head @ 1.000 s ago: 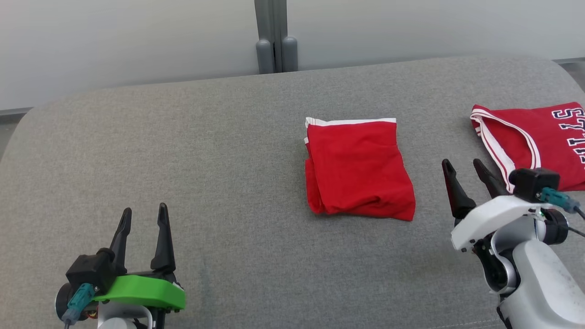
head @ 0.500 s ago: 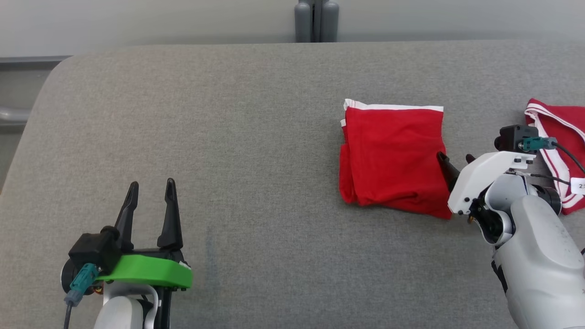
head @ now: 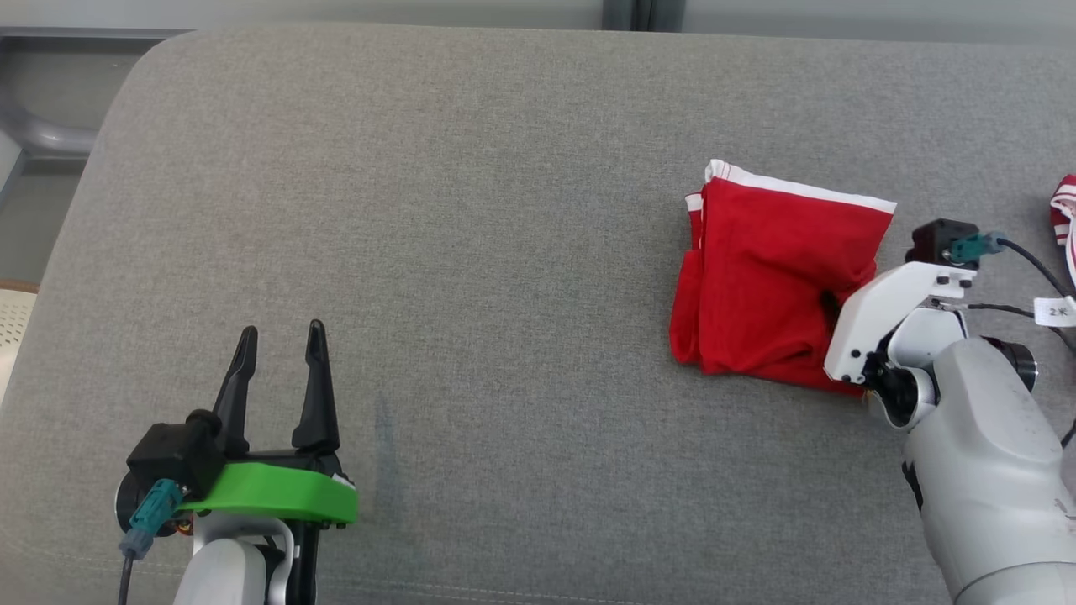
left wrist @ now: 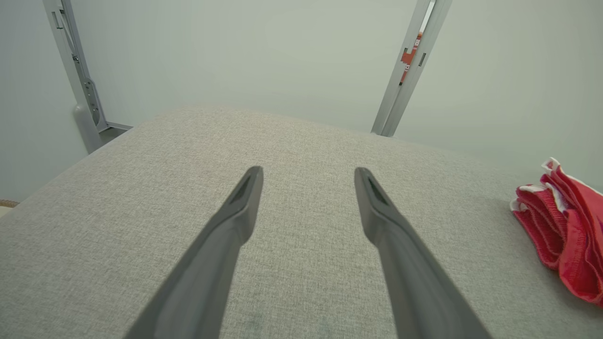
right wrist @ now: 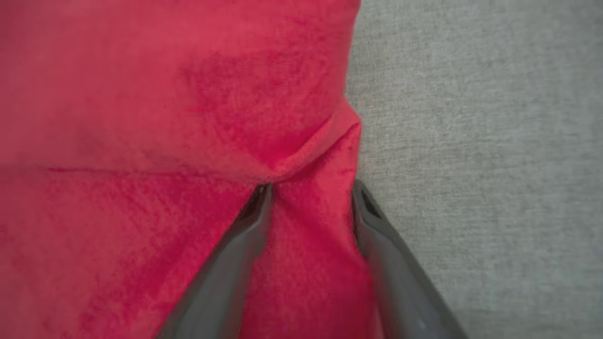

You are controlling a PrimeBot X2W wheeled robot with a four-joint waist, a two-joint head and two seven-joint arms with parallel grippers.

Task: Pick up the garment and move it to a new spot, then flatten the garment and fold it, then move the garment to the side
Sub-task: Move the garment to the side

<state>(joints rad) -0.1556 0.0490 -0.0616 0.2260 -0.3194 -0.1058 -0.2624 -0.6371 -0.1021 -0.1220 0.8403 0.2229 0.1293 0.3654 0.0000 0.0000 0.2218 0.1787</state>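
Right tool straddles a bunched fold at the right edge of the folded red garment on the grey cushion; whether it is grasping, I cannot tell. Left tool rests released, well apart.

Grey fabric-covered desk with a rounded far-left corner, a stitched seam along the near edge and a faint dark smudge near front left-centre. Folded red garment with white trim on its far edge lies on the right part, puckered at its right side. Second red-and-white garment lies further right, apart from it and cut off by the frame.
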